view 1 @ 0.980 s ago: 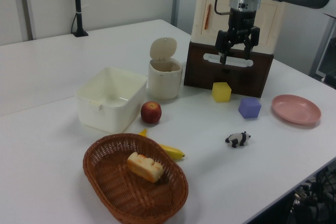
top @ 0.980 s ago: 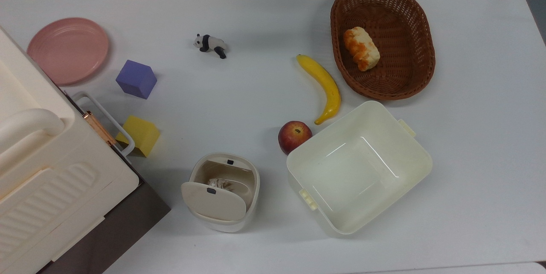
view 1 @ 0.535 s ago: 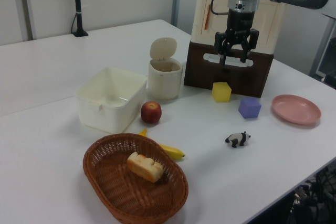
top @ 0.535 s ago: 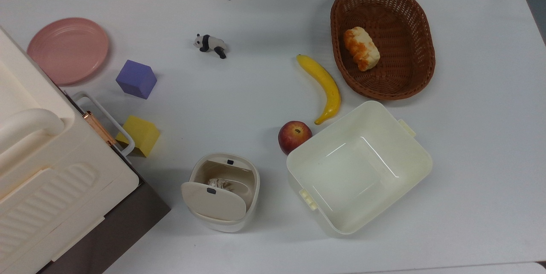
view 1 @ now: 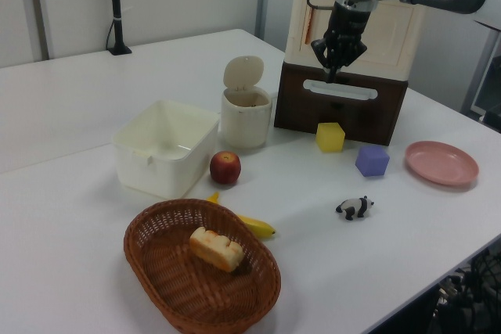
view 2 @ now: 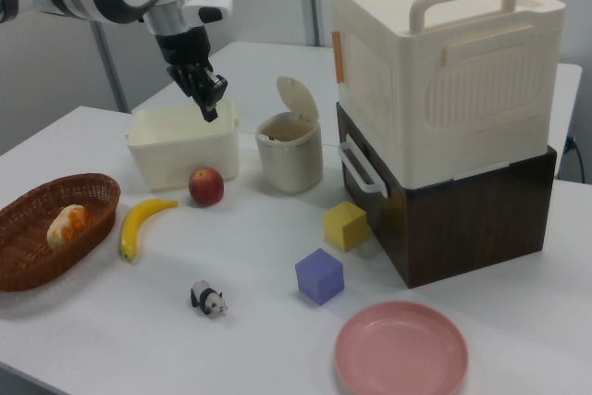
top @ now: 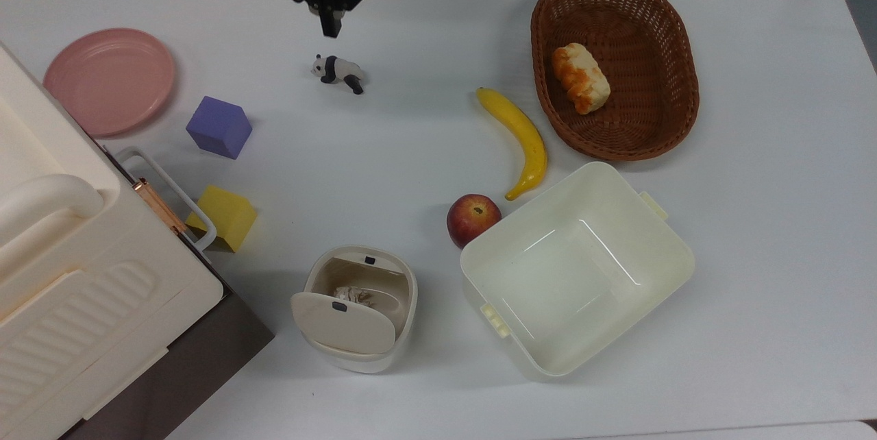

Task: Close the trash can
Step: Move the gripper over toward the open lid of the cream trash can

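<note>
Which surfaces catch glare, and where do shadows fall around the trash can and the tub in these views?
Top view: bright streaks glint on the floor of the cream tub, and the open trash can casts a soft shadow towards the top view's left. Left view: the table looks evenly lit, with faint shadows. Right view: the pink plate has a mild sheen.
</note>
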You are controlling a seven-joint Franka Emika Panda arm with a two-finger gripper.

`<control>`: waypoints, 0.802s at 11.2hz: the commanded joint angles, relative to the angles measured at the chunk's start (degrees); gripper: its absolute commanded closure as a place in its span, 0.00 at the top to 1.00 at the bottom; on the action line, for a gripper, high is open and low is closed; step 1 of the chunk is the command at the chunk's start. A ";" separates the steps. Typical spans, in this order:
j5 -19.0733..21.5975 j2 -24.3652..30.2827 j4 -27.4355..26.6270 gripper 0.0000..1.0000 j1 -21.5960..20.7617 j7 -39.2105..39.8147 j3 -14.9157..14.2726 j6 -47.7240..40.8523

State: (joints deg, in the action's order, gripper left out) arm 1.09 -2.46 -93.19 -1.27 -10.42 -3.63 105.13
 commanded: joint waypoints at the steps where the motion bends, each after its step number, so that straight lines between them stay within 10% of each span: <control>1: 4.43 -4.55 3.96 0.03 1.78 -2.22 -0.68 5.94; 9: 6.38 -18.62 13.21 0.03 4.34 -6.80 0.72 29.05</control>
State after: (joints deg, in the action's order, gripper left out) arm 6.23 -17.75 -82.57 3.40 -16.36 -3.23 129.24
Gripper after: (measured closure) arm 0.969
